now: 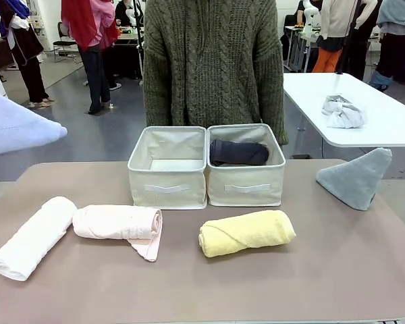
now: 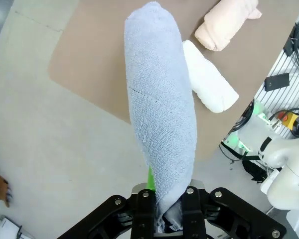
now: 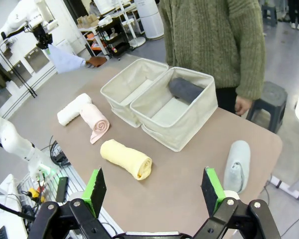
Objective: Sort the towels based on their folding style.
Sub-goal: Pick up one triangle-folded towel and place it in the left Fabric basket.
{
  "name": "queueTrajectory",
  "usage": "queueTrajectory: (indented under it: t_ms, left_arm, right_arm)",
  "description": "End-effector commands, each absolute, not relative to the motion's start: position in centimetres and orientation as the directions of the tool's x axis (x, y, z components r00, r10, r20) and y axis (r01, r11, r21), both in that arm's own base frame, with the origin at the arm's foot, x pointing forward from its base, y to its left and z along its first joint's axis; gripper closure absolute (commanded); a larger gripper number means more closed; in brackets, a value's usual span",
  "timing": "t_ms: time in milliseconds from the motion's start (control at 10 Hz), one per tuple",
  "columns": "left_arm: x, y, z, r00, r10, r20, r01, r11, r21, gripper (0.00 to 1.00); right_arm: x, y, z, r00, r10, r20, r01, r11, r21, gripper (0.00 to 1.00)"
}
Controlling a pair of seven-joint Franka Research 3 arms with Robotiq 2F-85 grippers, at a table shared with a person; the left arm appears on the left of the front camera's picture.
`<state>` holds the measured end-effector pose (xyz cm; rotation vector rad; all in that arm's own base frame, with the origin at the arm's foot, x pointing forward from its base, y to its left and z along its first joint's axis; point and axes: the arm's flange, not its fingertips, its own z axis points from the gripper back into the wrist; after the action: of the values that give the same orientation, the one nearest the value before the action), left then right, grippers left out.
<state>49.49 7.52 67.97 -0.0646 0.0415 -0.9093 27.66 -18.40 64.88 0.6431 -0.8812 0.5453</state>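
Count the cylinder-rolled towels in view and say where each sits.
4: white roll at the table's left front, pink roll beside it, yellow roll before the right bin, dark grey roll inside that bin. Bin floors partly hidden.

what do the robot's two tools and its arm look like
Both tools are black, built from jointed links with silver screw heads. The right tool has two fingers faced with flat, bright green pads. The left tool shows a sliver of the same green between its fingers. The left arm is glossy white with rounded segments.
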Motion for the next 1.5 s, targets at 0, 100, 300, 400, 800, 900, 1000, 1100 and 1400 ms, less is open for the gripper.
queueTrajectory:
  t_ms: [0,100,300,400,800,900,1000,1100,1400]
  left_arm:
    - [49.1,9.1,67.1,0.606,-0.795,0.031,0.792,0.599,-0.118,1.0]
    - [49.5,7.5,68.0,0.614,-0.79,-0.009,0.787,0.613,-0.074,1.0]
    - [49.5,7.5,68.0,0.614,-0.79,-0.009,0.787,0.613,-0.074,1.0]
    - [49.3,8.1,68.0,0.613,-0.79,0.0,0.787,0.611,-0.086,0.83]
    - [50.0,3.4,68.1,0.31,-0.927,-0.213,0.934,0.339,-0.116,0.83]
    - [48.0,8.4,68.5,0.369,-0.901,-0.23,0.912,0.399,-0.1,0.83]
    - [44.7,12.4,68.5,0.468,-0.851,-0.239,0.865,0.497,-0.076,0.83]
    - [41.9,14.6,68.6,0.535,-0.811,-0.238,0.83,0.556,-0.029,0.83]
    - [40.0,16.3,68.5,0.603,-0.755,-0.258,0.784,0.62,0.016,0.83]
  right_arm:
    - [27.8,-18.3,65.0,0.525,0.172,0.834,-0.676,0.679,0.286,0.0]
    - [27.8,-18.3,65.0,0.525,0.172,0.834,-0.676,0.679,0.286,0.0]
    - [27.8,-18.3,65.0,0.525,0.172,0.834,-0.676,0.679,0.286,0.0]
    - [27.8,-18.3,65.0,0.525,0.172,0.834,-0.676,0.679,0.286,0.0]
    - [27.8,-18.3,65.0,0.525,0.172,0.834,-0.676,0.679,0.286,0.0]
    - [27.8,-18.3,65.0,0.525,0.172,0.834,-0.676,0.679,0.286,0.0]
    - [27.8,-18.3,65.0,0.525,0.172,0.834,-0.676,0.679,0.286,0.0]
    - [27.8,-18.3,65.0,0.525,0.172,0.834,-0.676,0.679,0.286,0.0]
    - [27.8,-18.3,65.0,0.525,0.172,0.834,-0.676,0.679,0.286,0.0]
